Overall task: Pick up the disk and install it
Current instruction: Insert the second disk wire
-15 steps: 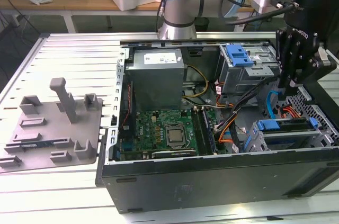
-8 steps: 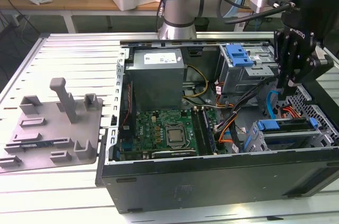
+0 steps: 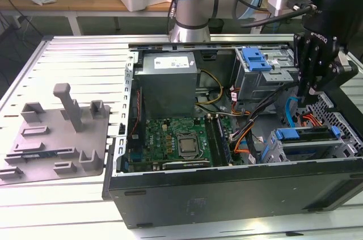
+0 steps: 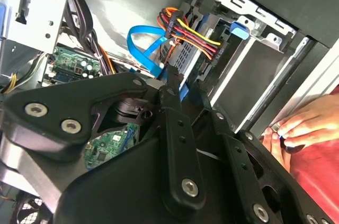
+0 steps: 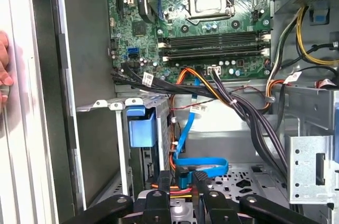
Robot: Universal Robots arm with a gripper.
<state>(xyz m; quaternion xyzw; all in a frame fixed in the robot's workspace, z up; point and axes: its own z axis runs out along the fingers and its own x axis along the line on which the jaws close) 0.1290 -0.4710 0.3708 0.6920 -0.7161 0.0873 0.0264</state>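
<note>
The disk (image 3: 303,135) lies in the lower drive cage at the exterior view's right of the open computer case. Its blue carrier frame shows there and the cage hides its label. The carrier's blue end tab (image 5: 142,126) (image 4: 239,28) sticks out of the cage in both wrist views. My gripper (image 3: 304,104) hangs just above the cage's cable end, close to the blue data cable (image 3: 290,112). In both wrist views my gripper (image 5: 183,179) (image 4: 188,90) is right at a blue piece beside the red and orange power wires (image 4: 192,36).
A second blue caddy (image 3: 255,58) sits in the upper bay. The motherboard (image 3: 181,143) and power supply (image 3: 169,84) take up the case's left part in the exterior view. A person's hands are beyond the case's outer edge. A grey fixture plate (image 3: 54,138) lies on the table at the exterior view's left.
</note>
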